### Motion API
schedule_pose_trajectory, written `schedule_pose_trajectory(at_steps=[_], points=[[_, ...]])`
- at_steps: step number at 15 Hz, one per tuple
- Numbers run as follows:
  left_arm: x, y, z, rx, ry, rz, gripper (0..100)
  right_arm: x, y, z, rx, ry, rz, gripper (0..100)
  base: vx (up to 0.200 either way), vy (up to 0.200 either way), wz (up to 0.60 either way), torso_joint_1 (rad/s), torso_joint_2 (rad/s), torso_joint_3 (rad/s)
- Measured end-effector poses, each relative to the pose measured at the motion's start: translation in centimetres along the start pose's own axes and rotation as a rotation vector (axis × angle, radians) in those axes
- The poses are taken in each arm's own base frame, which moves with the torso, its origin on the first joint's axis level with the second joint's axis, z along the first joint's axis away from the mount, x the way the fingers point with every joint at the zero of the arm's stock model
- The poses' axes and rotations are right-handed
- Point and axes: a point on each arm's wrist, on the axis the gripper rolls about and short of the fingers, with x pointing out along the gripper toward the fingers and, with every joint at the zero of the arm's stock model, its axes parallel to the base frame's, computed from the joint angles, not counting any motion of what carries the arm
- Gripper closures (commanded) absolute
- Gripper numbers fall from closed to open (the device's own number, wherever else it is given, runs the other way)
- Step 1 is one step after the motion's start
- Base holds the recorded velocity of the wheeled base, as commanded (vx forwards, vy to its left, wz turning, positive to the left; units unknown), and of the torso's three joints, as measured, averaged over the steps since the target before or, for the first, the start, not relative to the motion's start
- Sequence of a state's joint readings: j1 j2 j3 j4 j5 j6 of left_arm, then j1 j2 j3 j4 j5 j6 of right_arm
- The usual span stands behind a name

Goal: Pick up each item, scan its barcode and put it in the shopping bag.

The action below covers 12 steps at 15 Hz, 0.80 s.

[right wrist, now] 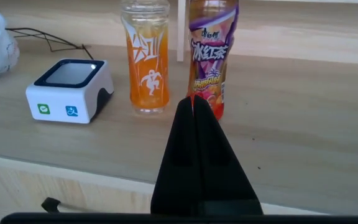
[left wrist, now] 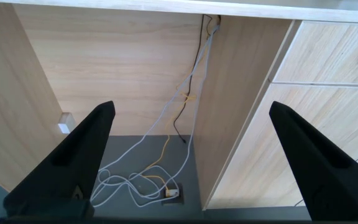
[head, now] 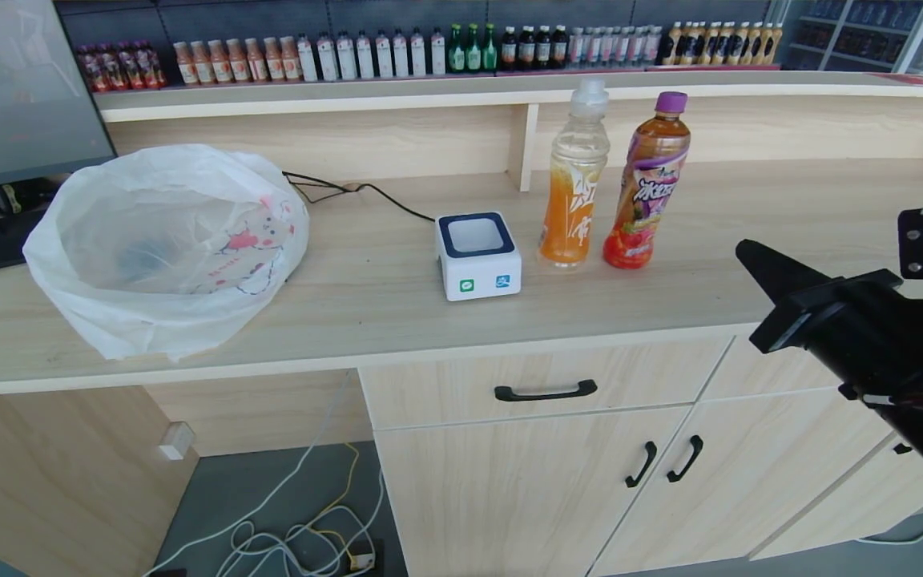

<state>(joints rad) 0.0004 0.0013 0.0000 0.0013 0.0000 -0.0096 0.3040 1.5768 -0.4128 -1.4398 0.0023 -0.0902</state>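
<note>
- Bag first: the white plastic shopping bag slumps on the left of the bench with its mouth open upward. It is thin and limp, so it will likely give when a bottle goes in.
- The left end effector hangs low with its fingers spread wide and nothing between them. It faces the open recess under the bench, where cables trail to the floor.
- The barcode scanner is a small white box near the middle of the bench, with its window facing up.
- The orange drink bottle stands upright just right of the scanner. Its clear plastic looks smooth, and it appears partly filled, so probably moderate in weight. The labelled midsection looks like the surest place to grip.
- The tea bottle, purple-capped, stands upright just beside the orange one, nearly full and probably the heavier. Its wrap may be slippery, so take it around the body below the shoulder.
- The right end effector has its fingers pressed together and holds nothing. It sits low over the bench top, pointing toward the tea bottle, and would need to spread before grasping.
</note>
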Motion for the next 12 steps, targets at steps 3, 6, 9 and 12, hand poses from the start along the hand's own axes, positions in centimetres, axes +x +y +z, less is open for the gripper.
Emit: schedule_pose_trajectory(at_steps=[3, 6, 9, 12], points=[[0.0, 0.0, 0.0, 0.001, 0.000, 0.000, 0, 2.4, 2.0, -0.4, 0.020, -0.007, 0.032, 100, 0.000, 0.000, 0.00, 0.000, 0.00, 0.000], [0.0, 0.0, 0.0, 0.000, 0.001, 0.000, 0, 5.5, 5.1, -0.1, 0.056, -0.044, 0.043, 100, 0.000, 0.000, 0.00, 0.000, 0.00, 0.000], [0.0, 0.0, 0.0, 0.001, 0.000, 0.000, 0, 8.1, 7.5, -0.6, 0.065, 0.003, 0.054, 0, 0.000, 0.000, 0.00, 0.000, 0.00, 0.000], [0.0, 0.0, 0.0, 0.001, 0.000, 0.000, 0, 9.8, 8.1, -0.4, 0.073, -0.015, 0.051, 0, 0.000, 0.000, 0.00, 0.000, 0.00, 0.000]])
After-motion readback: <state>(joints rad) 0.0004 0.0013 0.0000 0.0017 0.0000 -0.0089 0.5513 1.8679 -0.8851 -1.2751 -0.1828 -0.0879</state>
